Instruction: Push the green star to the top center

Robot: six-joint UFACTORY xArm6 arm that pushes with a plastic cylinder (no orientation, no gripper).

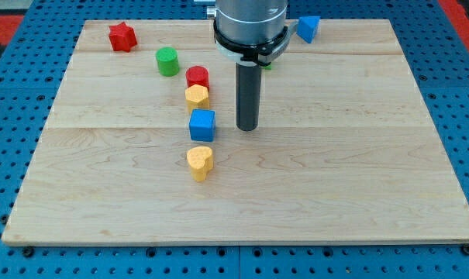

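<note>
The green star is almost wholly hidden behind my arm near the view's top centre; only a small green edge shows to the right of the rod. My tip rests on the board below that spot, just right of the blue cube.
A red star lies at the top left, a green cylinder right of it. A red cylinder, a yellow block and a yellow heart line up with the blue cube. A blue block sits at the top, right of centre.
</note>
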